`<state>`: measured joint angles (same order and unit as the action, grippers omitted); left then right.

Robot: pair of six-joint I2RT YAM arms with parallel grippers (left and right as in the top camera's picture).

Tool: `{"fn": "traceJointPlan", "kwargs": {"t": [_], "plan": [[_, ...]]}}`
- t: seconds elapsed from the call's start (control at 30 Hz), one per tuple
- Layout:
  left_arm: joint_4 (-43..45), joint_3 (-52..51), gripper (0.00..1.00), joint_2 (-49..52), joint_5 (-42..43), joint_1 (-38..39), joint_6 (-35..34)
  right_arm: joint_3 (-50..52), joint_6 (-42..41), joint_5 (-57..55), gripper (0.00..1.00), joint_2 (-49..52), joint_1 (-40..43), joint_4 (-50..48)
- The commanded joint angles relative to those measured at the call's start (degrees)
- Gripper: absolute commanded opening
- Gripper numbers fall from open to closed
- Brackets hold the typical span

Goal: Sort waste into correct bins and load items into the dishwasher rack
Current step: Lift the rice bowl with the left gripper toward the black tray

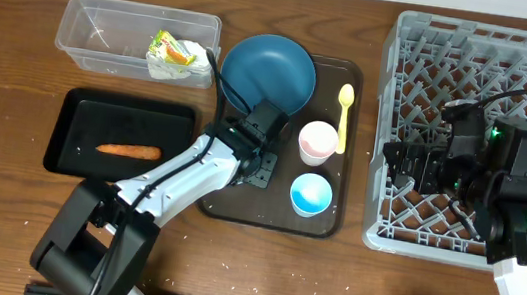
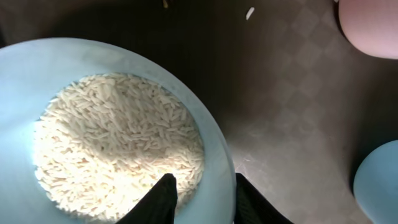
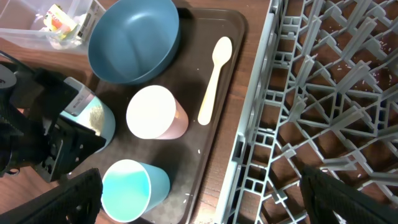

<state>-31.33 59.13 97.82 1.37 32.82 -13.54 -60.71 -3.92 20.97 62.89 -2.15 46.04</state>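
Observation:
My left gripper (image 2: 202, 186) is shut on the rim of the light blue bowl (image 2: 124, 59), one finger inside and one outside. The bowl holds white rice (image 2: 118, 143) and stands on the brown serving tray (image 1: 265, 213). In the overhead view the left gripper (image 1: 260, 132) hides the bowl. The dark-blue plate (image 1: 268, 73), pinkish cup (image 1: 318, 141), light blue cup (image 1: 310, 194) and yellow spoon (image 1: 344, 117) are on that tray. My right gripper (image 3: 211, 199) is open and empty above the left edge of the grey dishwasher rack (image 1: 496, 55).
The clear tub (image 1: 96, 36) holds the tissue (image 1: 168, 67) and the green-yellow wrapper (image 1: 177, 51). The black tray (image 1: 82, 110) holds the orange carrot stick (image 1: 128, 150). A few loose rice grains (image 1: 229, 264) lie on the table near the front edge.

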Motion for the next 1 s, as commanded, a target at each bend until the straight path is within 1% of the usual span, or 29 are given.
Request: {"fn": "traceJointPlan", "kwargs": {"t": [0.0,0.1,0.2,0.63,0.7,0.73,0.77,0.97], "plan": [[-0.59,0.98,0.30,0.68,-0.52,-0.20,-0.09,-0.98,-0.28,-0.17,0.99,0.02,-0.50,0.04],[-1.01,0.98,0.30,0.68,-0.55,0.00,-0.07,-0.98,-0.31,-0.17,0.99,0.02,-0.50,0.04],[-0.94,0.94,0.26,0.68,-0.57,0.37,-0.09,-0.98,-0.31,-0.15,0.99,0.02,-0.50,0.02],[-0.42,0.33,0.25,1.27,-1.01,0.74,-0.07,-0.98,-0.31,-0.15,0.99,0.02,-0.50,-0.02],[-0.28,0.33,0.19,1.73,-1.01,0.74,-0.07,-0.98,-0.31,-0.15,0.99,0.02,-0.50,-0.20],[-0.28,0.33,0.08,1.86,-1.01,0.74,-0.07,-0.98,-0.31,-0.15,0.99,0.02,-0.50,-0.31],[-0.28,0.33,0.06,1.86,-1.01,0.74,-0.07,-0.98,-0.31,-0.15,0.99,0.02,-0.50,-0.37],[0.15,0.48,0.06,1.75,-1.01,0.74,-0.09,-0.98,-0.31,-0.15,0.99,0.02,-0.50,-0.37]]}}
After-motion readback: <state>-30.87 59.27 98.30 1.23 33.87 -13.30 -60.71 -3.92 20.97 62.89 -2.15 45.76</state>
